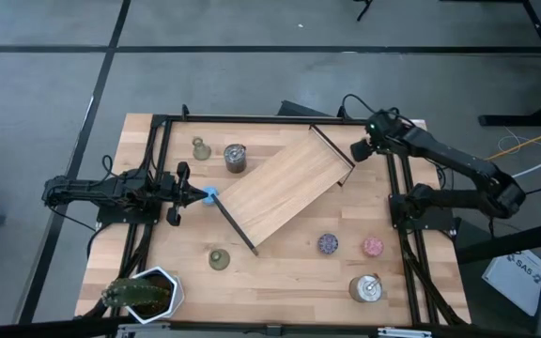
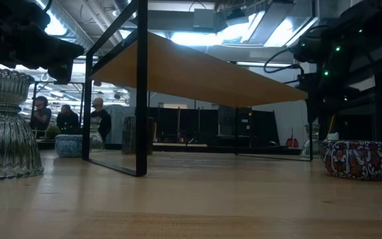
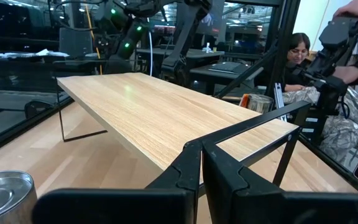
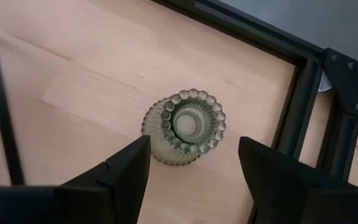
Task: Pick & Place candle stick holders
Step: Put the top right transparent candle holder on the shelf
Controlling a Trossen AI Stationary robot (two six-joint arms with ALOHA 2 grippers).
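Observation:
Two olive-green ribbed candle stick holders stand on their wide bases on the table, one at the far left (image 1: 201,148) and one near the front (image 1: 218,258), which also shows in the low view (image 2: 5,126). A third holder (image 4: 185,127) stands upright by the table's far right corner. My right gripper (image 4: 192,142) hovers open above it, one finger on either side, apart from it; in the high view the gripper (image 1: 360,150) hides it. My left gripper (image 1: 195,194) is shut at the table's left, level, pointing at the wooden shelf (image 1: 285,183). My left gripper's shut fingertips are high above a small blue thing (image 1: 210,195) at the shelf's left leg. They do not touch it; the wrist view does not show it.
The low wooden shelf on a black frame (image 3: 166,112) stands slantwise in the middle. A silver tin (image 1: 235,158) stands far left and another tin (image 1: 366,287) near right. Purple (image 1: 327,244) and pink (image 1: 373,247) pucks lie right of centre. A potted plant (image 1: 144,293) is at the near left corner. People show beyond the table.

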